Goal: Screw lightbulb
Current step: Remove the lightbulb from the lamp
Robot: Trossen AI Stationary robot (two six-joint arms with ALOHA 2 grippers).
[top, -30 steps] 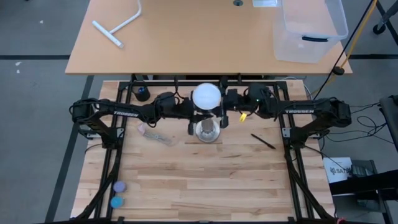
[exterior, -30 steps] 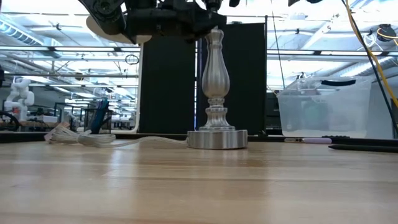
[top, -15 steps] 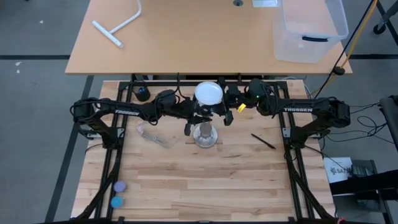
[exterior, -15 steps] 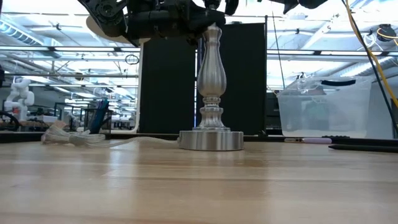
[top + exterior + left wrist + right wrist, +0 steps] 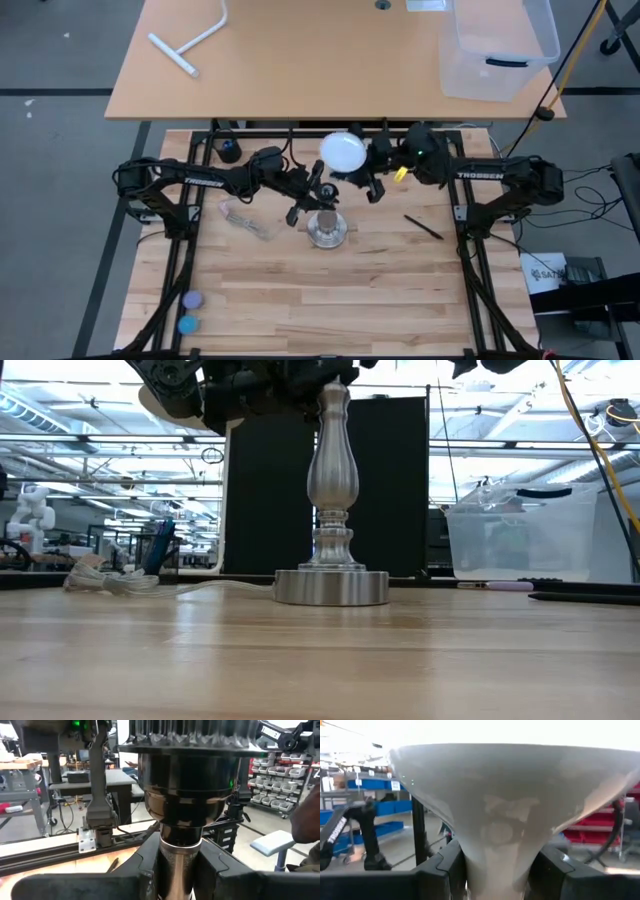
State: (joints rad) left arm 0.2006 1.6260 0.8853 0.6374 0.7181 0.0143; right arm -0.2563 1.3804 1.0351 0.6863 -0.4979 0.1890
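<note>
Between right gripper (image 5: pixel 497 865) fingers: lightbulb (image 5: pixel 505 805) neck.

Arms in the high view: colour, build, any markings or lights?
Both are dark, slim, jointed arms, each with white TROSSEN lettering on the forearm. The right arm has a green light and a yellow tag near its wrist; black cables trail off beside it. The left arm matches.

White lightbulb (image 5: pixel 342 152) (frosted); silvery post (image 5: pixel 331 480).

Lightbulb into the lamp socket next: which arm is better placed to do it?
Right. Its end effector already grips the lightbulb by the neck, beside the lamp post. The left end effector is clamped on the post, steadying it.
</note>
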